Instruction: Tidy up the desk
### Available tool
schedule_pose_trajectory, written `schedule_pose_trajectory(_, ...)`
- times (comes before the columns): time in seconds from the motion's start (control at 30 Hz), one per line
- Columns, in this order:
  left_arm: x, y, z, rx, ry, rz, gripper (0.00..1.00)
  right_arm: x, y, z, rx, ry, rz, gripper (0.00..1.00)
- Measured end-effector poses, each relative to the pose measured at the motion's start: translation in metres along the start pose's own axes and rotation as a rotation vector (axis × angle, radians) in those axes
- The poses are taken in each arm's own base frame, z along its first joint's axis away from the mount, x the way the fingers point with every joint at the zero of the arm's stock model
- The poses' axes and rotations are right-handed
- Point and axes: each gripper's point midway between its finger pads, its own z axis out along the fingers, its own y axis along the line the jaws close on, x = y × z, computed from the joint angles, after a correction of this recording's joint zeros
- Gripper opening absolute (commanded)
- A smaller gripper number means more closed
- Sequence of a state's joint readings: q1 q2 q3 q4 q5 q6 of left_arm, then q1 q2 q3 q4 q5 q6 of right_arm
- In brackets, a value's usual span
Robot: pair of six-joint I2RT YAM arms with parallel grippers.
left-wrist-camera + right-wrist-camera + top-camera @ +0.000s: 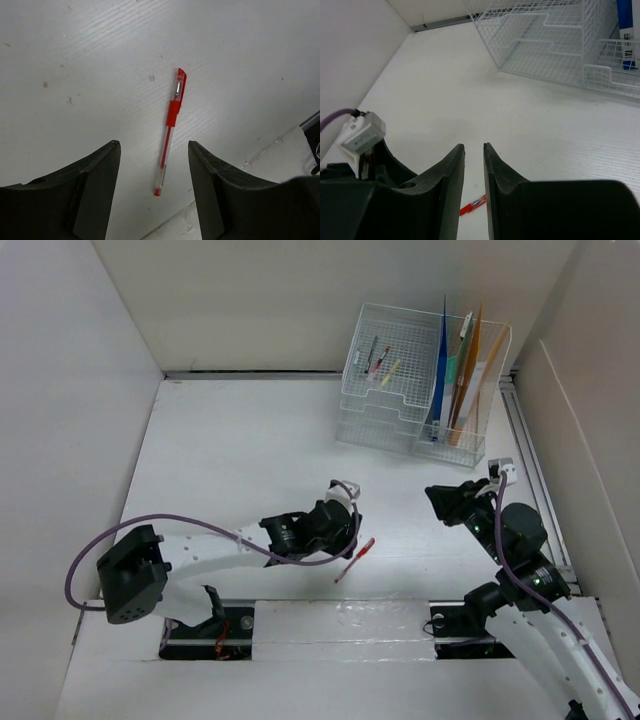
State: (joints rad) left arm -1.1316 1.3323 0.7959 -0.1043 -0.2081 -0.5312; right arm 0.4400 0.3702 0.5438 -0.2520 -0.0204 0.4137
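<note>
1. The left arm folds out to the lower left of the top view, and its forearm runs rightward low over the tabletop with the wrist tipped down.
2. The left pincer is about half open and holds nothing. Its two dark fingers frame a bare gap.
3. A red pen lies flat on the tabletop, low and centre in the top view and near the front edge. In the left wrist view it sits inside that gap, reaching ahead of the fingertips.
4. The pen's long axis runs almost straight up that frame, cap leaning a little right. It lies along the gap rather than across it, so closing the jaws would likely squeeze the barrel from both sides once the pincer drops.
5. The left arm is clearly the nearer one.
6. The right pincer hovers right of centre, apart from the pen. Its jaws are parted by a narrow slit and hold nothing.
7. A wire organizer with folders and pens stands at upper right.
</note>
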Motion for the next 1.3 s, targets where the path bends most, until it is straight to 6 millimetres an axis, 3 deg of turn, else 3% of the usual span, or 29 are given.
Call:
schedule_pose_trajectory(0.17, 0.036, -0.017, 0.018, -0.004, 0.085, 0.04, 0.52, -0.005, 0.002, -0.001, -0.002, -0.008, -0.006, 0.26)
schedule_pose_trajectory(0.3, 0.064, -0.012, 0.037, -0.057, 0.154, 0.077, 0.49, -0.005, 0.002, -0.001, -0.002, -0.009, -0.007, 0.26)
schedule_pose_trajectory(0.33, 0.068, -0.01, 0.04, -0.069, 0.164, 0.083, 0.45, -0.005, 0.002, -0.001, -0.002, -0.009, -0.007, 0.26)
schedule_pose_trajectory(0.5, 0.063, -0.012, 0.05, -0.082, 0.14, 0.079, 0.2, -0.006, 0.002, -0.001, -0.003, -0.011, -0.007, 0.25)
schedule_pose_trajectory(0.57, 0.063, -0.013, 0.053, -0.086, 0.134, 0.078, 0.01, -0.006, 0.002, -0.001, -0.003, -0.012, -0.007, 0.25)
schedule_pose_trajectory(0.97, 0.058, -0.017, 0.058, -0.155, 0.095, 0.132, 0.0, -0.008, 0.003, -0.002, -0.006, -0.019, -0.007, 0.23)
schedule_pose_trajectory(1.07, 0.047, -0.015, 0.056, -0.184, 0.08, 0.138, 0.0, -0.008, 0.003, -0.002, -0.006, -0.019, -0.007, 0.23)
schedule_pose_trajectory(1.13, 0.026, -0.02, 0.055, -0.18, 0.045, 0.129, 0.0, -0.008, 0.003, -0.002, -0.006, -0.019, -0.006, 0.22)
schedule_pose_trajectory(1.2, -0.01, -0.03, 0.049, -0.152, -0.029, 0.101, 0.0, -0.008, 0.003, -0.002, -0.007, -0.018, -0.002, 0.22)
schedule_pose_trajectory(1.3, -0.093, -0.045, 0.027, -0.093, -0.211, 0.027, 0.0, -0.008, 0.004, -0.002, -0.008, -0.018, 0.005, 0.22)
